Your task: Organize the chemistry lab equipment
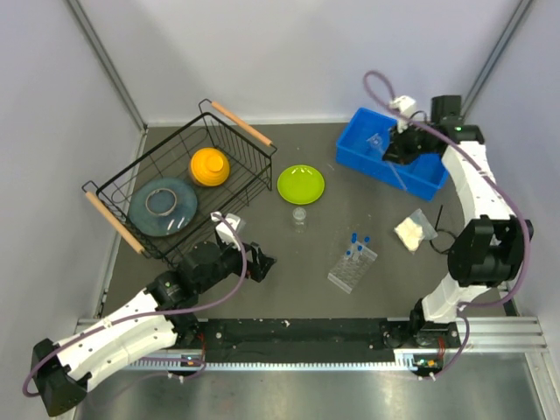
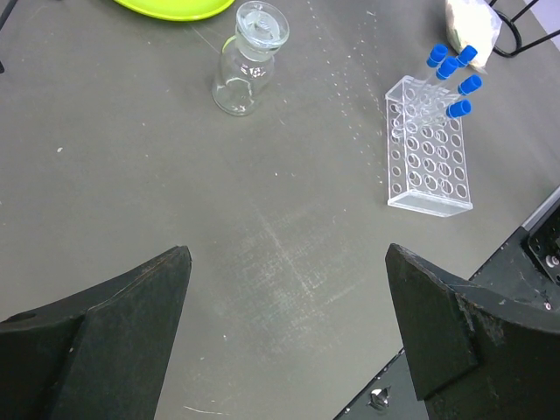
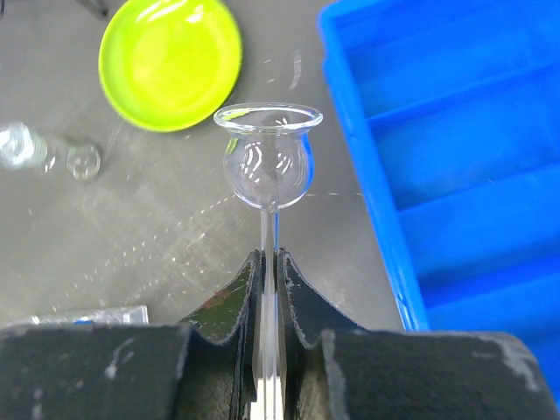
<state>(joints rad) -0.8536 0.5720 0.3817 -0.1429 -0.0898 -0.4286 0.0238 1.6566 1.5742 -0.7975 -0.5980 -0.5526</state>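
Observation:
My right gripper (image 3: 269, 258) is shut on the thin stem of a clear glass funnel (image 3: 267, 162) and holds it up over the front wall of the blue bin (image 3: 464, 157); from above the gripper (image 1: 394, 149) is over that bin (image 1: 420, 179). My left gripper (image 2: 289, 254) is open and empty, low over bare table (image 1: 262, 262). The clear grid rack (image 2: 429, 144) holds several blue-capped tubes (image 2: 451, 66) and stands ahead to its right (image 1: 353, 267). A clear glass bottle stands near the lime plate. The white-filled packet (image 1: 414, 229) and thin black loop (image 1: 440, 226) lie at the right.
A lime-green plate (image 1: 301, 184) lies mid-table. A black wire basket (image 1: 236, 127) at the back left holds an orange dome (image 1: 210, 166) and a blue-grey dish (image 1: 164, 206). The arms' base rail (image 1: 306, 332) runs along the near edge.

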